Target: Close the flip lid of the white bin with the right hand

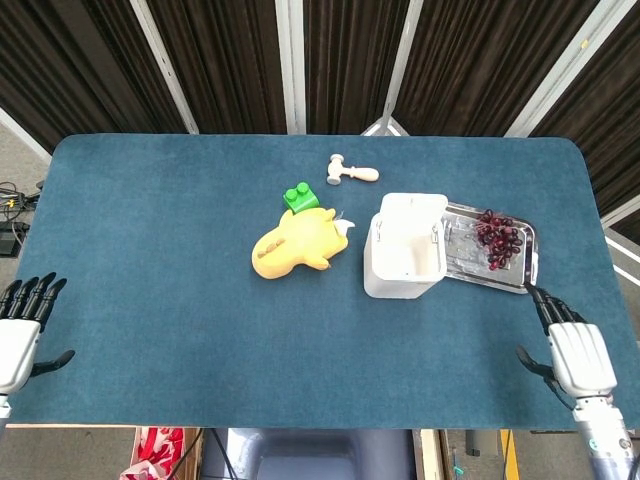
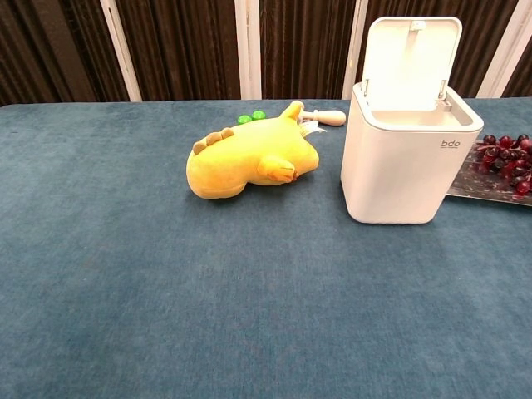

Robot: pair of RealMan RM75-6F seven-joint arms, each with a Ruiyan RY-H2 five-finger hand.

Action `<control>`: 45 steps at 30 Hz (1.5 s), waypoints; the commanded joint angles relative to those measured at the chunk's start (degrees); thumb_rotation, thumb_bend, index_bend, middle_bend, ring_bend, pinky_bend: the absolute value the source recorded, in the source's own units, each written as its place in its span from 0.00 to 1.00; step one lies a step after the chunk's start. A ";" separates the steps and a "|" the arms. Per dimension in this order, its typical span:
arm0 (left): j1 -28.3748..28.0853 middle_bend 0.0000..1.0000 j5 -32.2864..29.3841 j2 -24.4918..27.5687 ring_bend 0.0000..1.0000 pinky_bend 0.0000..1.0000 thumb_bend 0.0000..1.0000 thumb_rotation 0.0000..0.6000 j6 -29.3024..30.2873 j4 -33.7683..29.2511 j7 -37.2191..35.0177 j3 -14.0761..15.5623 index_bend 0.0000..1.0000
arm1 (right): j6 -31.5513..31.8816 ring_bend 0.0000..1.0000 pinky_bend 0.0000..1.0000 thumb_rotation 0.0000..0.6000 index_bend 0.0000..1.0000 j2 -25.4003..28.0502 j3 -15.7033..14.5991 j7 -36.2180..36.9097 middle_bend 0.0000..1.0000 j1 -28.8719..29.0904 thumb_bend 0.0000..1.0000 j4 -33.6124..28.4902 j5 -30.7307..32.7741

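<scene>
Only my head view shows the hands; the chest view shows the flip lid (image 2: 411,60) standing upright on the white bin (image 2: 409,162) beside the tray (image 1: 520,270). My right hand (image 1: 572,352) and left hand (image 1: 22,335) seem spread, holding nothing, though partly cropped.

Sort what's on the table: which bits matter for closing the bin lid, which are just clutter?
Job:
white bin
flip lid, standing open
right hand, open, at the table's near edge

Lying about:
yellow plush toy
green block
small wooden mallet
metal tray with grapes
left hand, open
</scene>
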 commanded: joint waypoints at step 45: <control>-1.49 0.00 -2.13 1.29 0.00 0.00 0.00 1.00 -3.96 -1.14 -1.30 0.04 0.00 | -21.69 0.76 0.67 1.00 0.00 5.20 18.06 -21.06 0.72 46.24 0.68 -11.08 78.81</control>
